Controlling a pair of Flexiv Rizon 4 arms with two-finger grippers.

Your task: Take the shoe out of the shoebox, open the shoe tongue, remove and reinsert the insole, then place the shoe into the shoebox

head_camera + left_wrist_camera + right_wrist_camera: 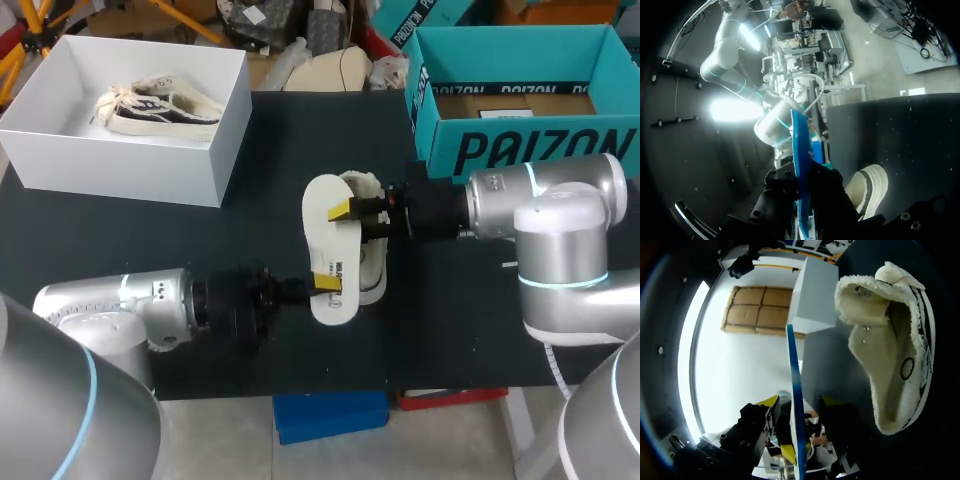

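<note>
A white insole [328, 245] is held off the table, partly over a cream fleece-lined shoe [374, 262] lying mid-table. My left gripper [322, 283] is shut on the insole's near end. In the left wrist view the insole [799, 145] runs edge-on out of that gripper [802, 210], with the shoe's heel [867, 192] beside it. My right gripper [345, 210] is at the insole's far part. In the right wrist view its fingers [769, 404] straddle the edge-on insole [794, 365] with gaps on both sides, and the shoe [895, 355] lies beside it.
A white shoebox [180, 170] stands at the back left with another shoe [160, 105] inside. A teal cardboard box [530, 150] stands at the back right, close behind my right arm. Black tabletop [280, 140] lies between the two boxes.
</note>
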